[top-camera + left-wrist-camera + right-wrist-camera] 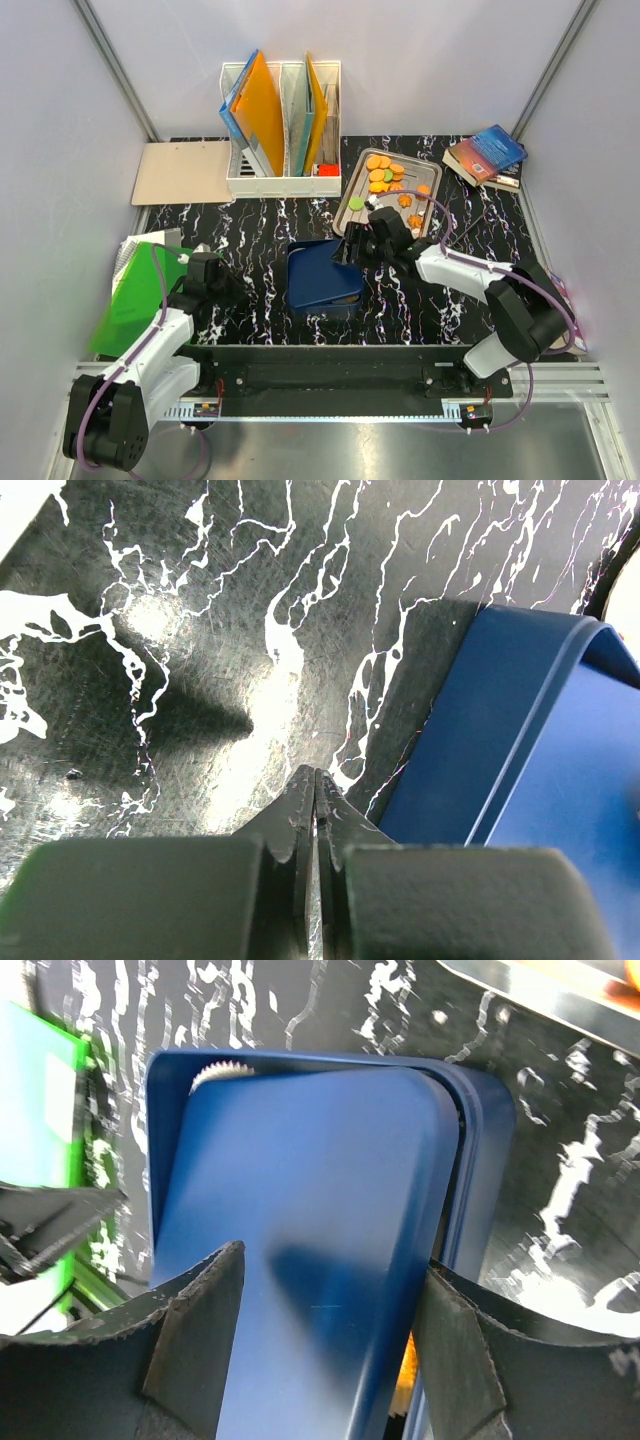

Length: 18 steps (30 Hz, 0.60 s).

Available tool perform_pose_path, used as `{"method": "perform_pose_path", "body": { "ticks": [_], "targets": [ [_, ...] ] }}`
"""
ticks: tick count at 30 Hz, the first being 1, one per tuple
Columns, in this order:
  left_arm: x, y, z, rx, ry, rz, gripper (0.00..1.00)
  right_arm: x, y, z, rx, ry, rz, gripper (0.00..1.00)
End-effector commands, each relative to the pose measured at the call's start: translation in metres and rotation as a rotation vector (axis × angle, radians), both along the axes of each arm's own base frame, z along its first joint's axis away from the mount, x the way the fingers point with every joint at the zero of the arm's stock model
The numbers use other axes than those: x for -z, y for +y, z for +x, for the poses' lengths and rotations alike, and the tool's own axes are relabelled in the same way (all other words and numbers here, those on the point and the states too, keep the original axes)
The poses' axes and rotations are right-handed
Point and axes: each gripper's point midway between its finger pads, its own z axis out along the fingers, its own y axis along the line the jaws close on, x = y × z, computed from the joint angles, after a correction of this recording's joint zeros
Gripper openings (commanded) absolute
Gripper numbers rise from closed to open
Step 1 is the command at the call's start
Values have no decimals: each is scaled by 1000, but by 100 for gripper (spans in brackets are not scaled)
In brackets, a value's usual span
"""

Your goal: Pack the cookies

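Observation:
The cookies (pixel 385 175), mostly orange with two green ones, lie on a metal tray (pixel 425 168) at the back right. A blue box (pixel 318 278) sits mid-table with its blue lid (pixel 300 1190) lying askew on top. Through the gap at the lid's edge, an orange cookie (pixel 405 1385) and a white paper cup rim (pixel 225 1072) show inside. My right gripper (pixel 352 250) (pixel 330 1260) hangs open just over the lid, one finger above it and the other at its right edge. My left gripper (pixel 240 287) (pixel 316 775) is shut on nothing, low over the table left of the box (pixel 520 740).
A white file rack with orange and blue folders (pixel 283 130) stands at the back. A tan board (pixel 183 172) lies to its left. Books (pixel 487 155) sit at the back right, and a green folder (pixel 135 295) lies by the left arm.

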Motion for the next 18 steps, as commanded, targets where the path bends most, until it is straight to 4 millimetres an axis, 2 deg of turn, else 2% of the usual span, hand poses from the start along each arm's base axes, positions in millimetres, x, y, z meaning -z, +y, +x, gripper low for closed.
{"method": "perform_pose_path", "body": {
  "ticks": [1,11,18],
  "targets": [
    [-9,-6,7,24,-47,-21,3,-22,-15,5,0,-55,-71,73],
    [-12,-8,9,31,-60,-27,5,-41,-30,4,-9,-90,-53,73],
    [-11,-8,9,31,-55,-26,6,-29,-56,0,23,-81,-144,73]
  ]
}}
